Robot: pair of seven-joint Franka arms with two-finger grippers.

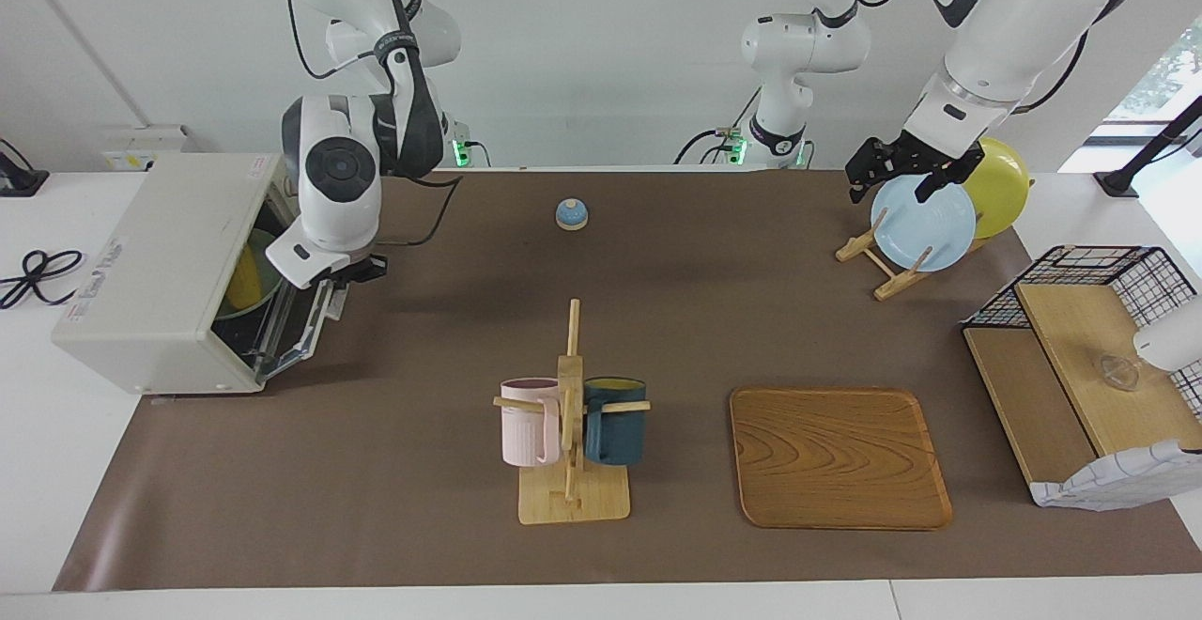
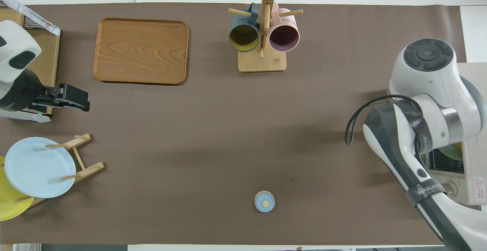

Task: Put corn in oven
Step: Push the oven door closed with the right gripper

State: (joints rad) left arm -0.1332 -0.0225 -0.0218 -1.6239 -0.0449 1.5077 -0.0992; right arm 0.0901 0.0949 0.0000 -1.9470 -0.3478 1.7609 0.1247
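The off-white oven (image 1: 160, 263) stands at the right arm's end of the table; in the overhead view (image 2: 471, 129) the right arm covers most of it. Its glass door (image 1: 299, 324) is tilted up, about half shut. The yellow corn (image 1: 244, 282) lies on a green plate (image 1: 266, 263) inside, partly hidden by the door. My right gripper (image 1: 360, 271) is at the door's top edge. My left gripper (image 1: 890, 193) is open and empty high above the table, between the plate rack and the wooden tray; it also shows in the overhead view (image 2: 87, 102).
A mug rack (image 1: 571, 413) with two mugs and a wooden tray (image 1: 839, 456) lie in the table's middle, farther from the robots. A small blue bell (image 1: 571, 213) sits near the robots. A blue plate (image 1: 922, 223), a yellow plate (image 1: 1000, 183) and a wire shelf (image 1: 1080, 366) are at the left arm's end.
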